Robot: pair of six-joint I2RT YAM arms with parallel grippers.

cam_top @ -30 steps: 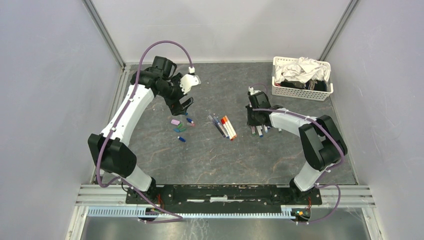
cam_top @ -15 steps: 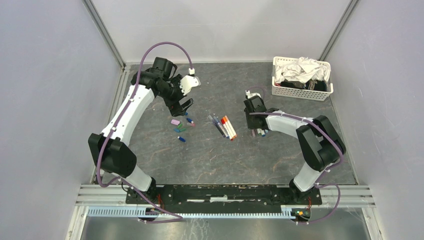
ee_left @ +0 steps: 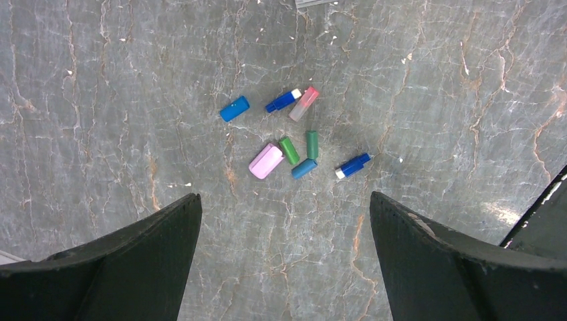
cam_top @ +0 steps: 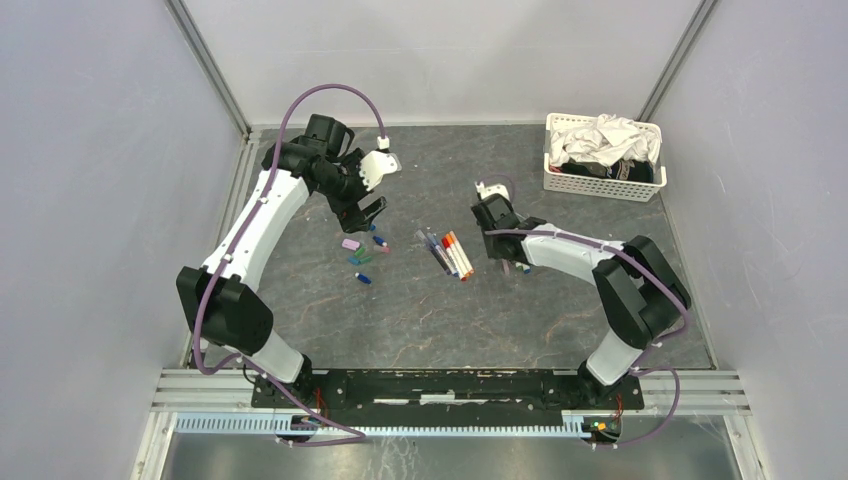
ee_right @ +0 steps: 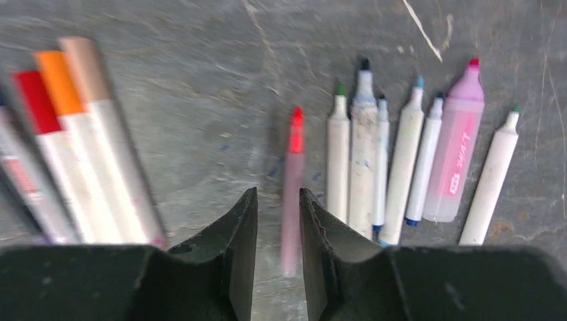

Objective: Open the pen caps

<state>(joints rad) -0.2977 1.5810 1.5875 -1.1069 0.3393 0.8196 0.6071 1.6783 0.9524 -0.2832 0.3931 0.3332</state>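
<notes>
Left tool (ee_left: 284, 200): hovering spread wide above the loose pen caps (ee_left: 289, 150) clustering on the desk (ee_left: 434, 100).
Right tool (ee_right: 279, 194): showing only a slit over the red-tipped pen (ee_right: 292, 167); I cannot tell whether it is pinching.
Capped pens (ee_right: 73, 134): lying touching, just beside it.
Risk: grabbing two together, or rolling neighbours away.

Pink lettering down the barrel of the wide lilac pen (ee_right: 457, 157), lying among the uncapped white pens (ee_right: 400, 174) in the right wrist view; too blurred and small to make out. Nothing readable anywhere else in the three views.
</notes>
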